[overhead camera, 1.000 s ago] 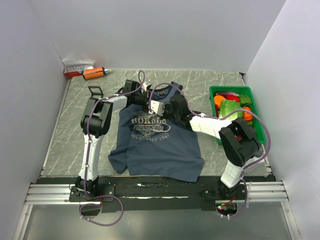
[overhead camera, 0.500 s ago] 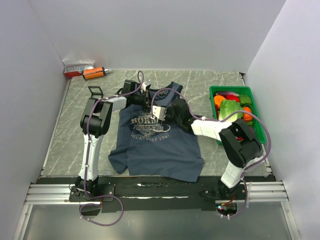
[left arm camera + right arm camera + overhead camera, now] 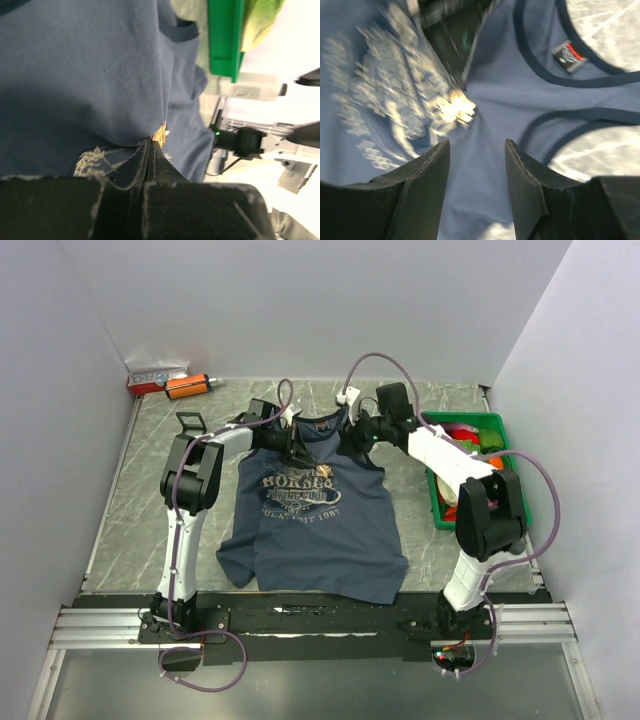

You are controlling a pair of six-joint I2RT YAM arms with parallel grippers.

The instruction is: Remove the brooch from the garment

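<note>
The navy garment (image 3: 310, 530) lies flat in the middle of the table, with its grey-white print on the chest. My left gripper (image 3: 296, 450) rests on the upper chest. In the left wrist view it (image 3: 150, 141) is shut, pinching a raised fold of the garment (image 3: 100, 75). The tiny gold brooch (image 3: 159, 133) sits right at the fingertips. My right gripper (image 3: 358, 435) hovers over the neckline, open and empty. In the right wrist view it (image 3: 477, 145) is above the fabric (image 3: 520, 100), and the brooch (image 3: 455, 110) glints just ahead of its left finger.
A green bin (image 3: 520, 490) of colourful toys stands at the right edge and also shows in the left wrist view (image 3: 225, 40). An orange cylinder (image 3: 187, 386) and a red-white box (image 3: 150, 378) lie in the far left corner. A small black frame (image 3: 190, 423) lies by the left arm.
My right arm has pulled back from the chest print toward the far neckline, and its elbow has swung to the right. The left gripper has stayed in place on the fabric.
</note>
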